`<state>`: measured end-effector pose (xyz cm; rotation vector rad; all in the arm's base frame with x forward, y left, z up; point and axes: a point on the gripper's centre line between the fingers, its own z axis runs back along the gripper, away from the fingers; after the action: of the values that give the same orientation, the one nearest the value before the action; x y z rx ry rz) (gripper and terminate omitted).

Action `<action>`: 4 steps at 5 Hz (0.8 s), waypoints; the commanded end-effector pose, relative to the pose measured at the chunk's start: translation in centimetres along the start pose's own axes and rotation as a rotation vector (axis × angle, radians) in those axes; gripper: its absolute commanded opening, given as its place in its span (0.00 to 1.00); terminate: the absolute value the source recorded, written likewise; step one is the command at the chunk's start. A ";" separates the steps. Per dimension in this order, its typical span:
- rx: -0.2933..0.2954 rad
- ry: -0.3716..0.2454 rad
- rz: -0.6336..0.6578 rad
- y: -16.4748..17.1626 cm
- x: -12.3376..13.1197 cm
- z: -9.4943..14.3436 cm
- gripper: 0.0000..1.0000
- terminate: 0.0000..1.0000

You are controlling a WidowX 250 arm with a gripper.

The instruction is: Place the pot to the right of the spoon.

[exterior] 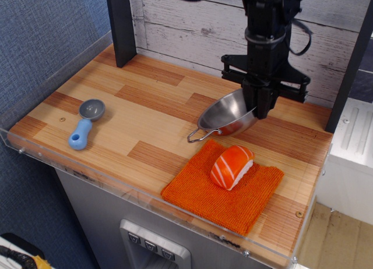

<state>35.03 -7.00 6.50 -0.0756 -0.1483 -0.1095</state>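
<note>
Observation.image: my gripper (260,104) clamps the tilted pot's (226,113) rim. The spoon (86,123) lies well left of it.

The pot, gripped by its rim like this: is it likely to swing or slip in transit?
The pot hangs tilted from the tool, pinched at one rim edge, so it may pivot. Its polished steel looks slippery, so slipping seems possible. It looks rigid and thin-walled, probably light.
</note>
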 end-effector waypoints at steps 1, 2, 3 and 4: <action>-0.032 -0.099 0.026 0.7 0.3 8.2 0.00 0.00; -0.031 -0.111 0.068 2.8 -0.2 10.2 0.00 0.00; -0.004 -0.131 0.102 5.5 -0.6 11.2 0.00 0.00; 0.009 -0.135 0.135 7.8 -0.7 11.5 0.00 0.00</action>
<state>33.64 1.55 14.69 -0.0926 -0.2017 0.0314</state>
